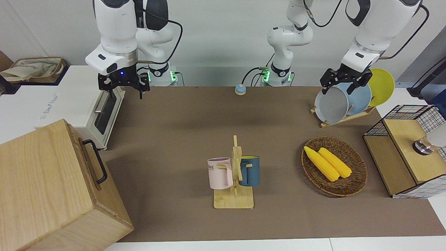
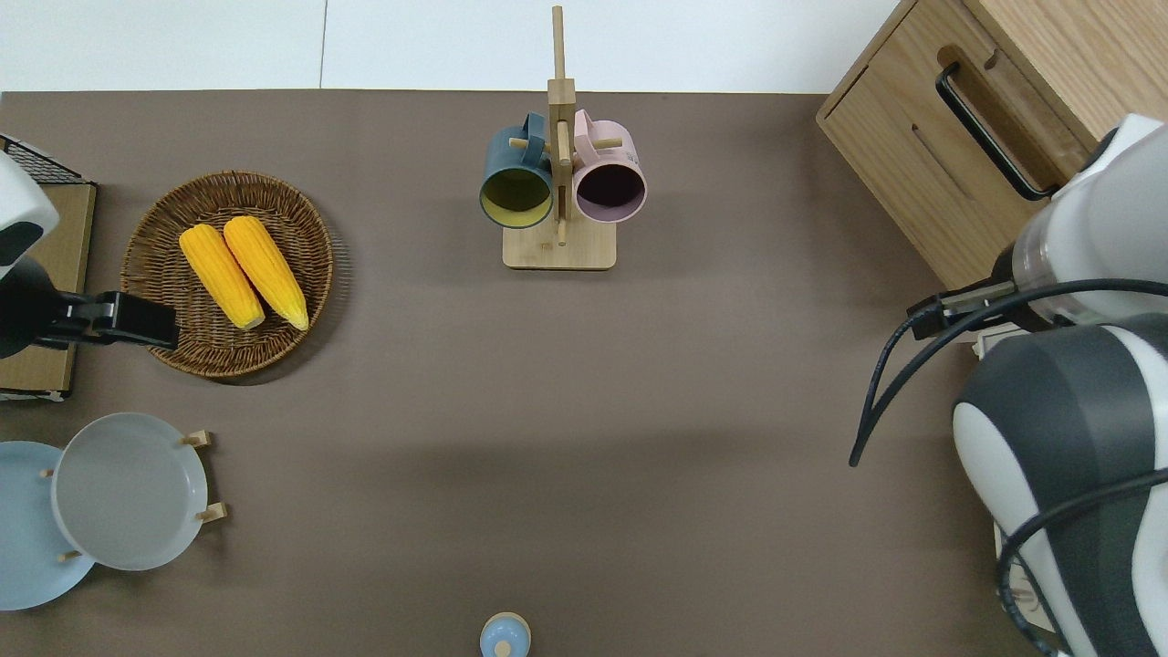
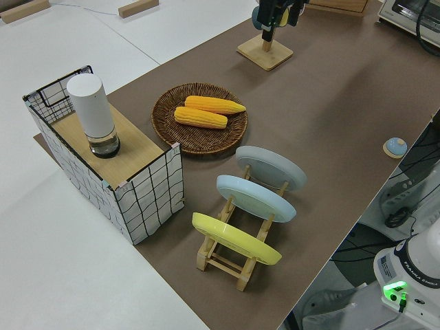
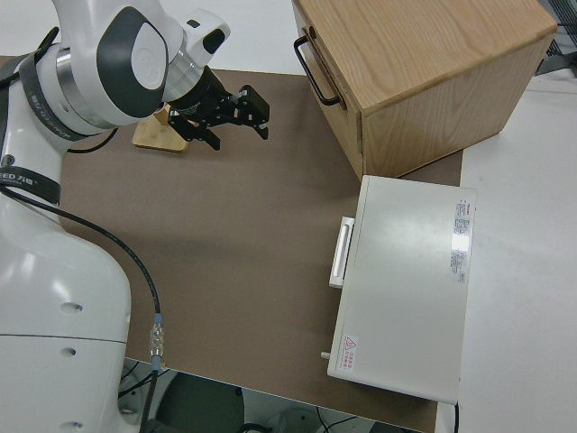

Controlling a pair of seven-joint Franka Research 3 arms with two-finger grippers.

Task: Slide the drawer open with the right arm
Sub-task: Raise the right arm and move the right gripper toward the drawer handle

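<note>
My right claw [image 1: 123, 83] hangs empty, fingers spread wide, above the table beside the toaster oven [image 1: 90, 115]. The drawer [image 2: 949, 155] sits shut in the wooden cabinet [image 1: 45, 188] beside the oven, farther from me, its black bar handle [image 1: 95, 161] facing the bench's middle, so I judge I must reach out and drop to hook it.

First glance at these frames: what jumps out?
The big pale wooden box cabinet with its shut light-wood drawer at the right arm's end of the table. Two yellow corn cobs in a round wicker basket toward the left arm's end. The right pincer hangs beside the white toaster oven.
</note>
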